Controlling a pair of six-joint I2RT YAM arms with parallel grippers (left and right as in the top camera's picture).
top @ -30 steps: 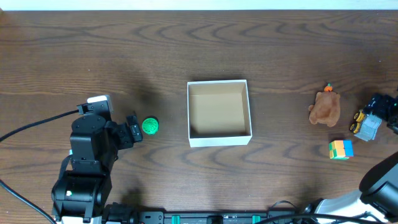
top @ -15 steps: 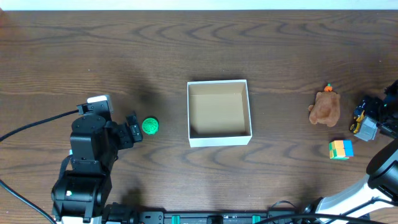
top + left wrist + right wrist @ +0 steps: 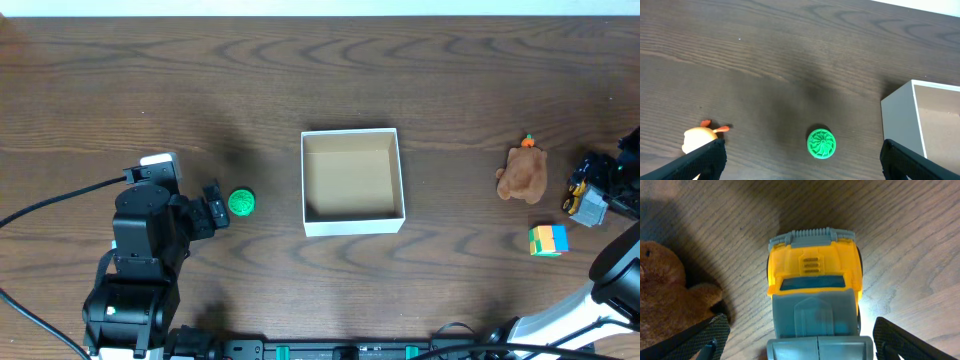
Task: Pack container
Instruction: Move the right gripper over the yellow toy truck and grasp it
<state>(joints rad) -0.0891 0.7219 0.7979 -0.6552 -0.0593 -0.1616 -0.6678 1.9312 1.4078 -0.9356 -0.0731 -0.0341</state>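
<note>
The container (image 3: 352, 181), a square white box with a tan inside, stands empty at mid-table; its corner shows in the left wrist view (image 3: 930, 120). A green ribbed ball (image 3: 241, 203) lies left of it, also in the left wrist view (image 3: 821, 143). My left gripper (image 3: 213, 207) is open just left of the ball (image 3: 800, 162). My right gripper (image 3: 602, 195) is open around a yellow and grey toy truck (image 3: 815, 300) at the far right edge; the truck (image 3: 588, 200) sits between the fingers, which stand apart from its sides.
A brown teddy bear (image 3: 522, 173) lies left of the truck, also in the right wrist view (image 3: 670, 300). A multicoloured cube (image 3: 548, 240) sits in front of it. A small yellow and orange toy (image 3: 700, 136) lies by the left finger.
My right gripper has moved left over the toy truck. The left arm and the ball have not moved.
</note>
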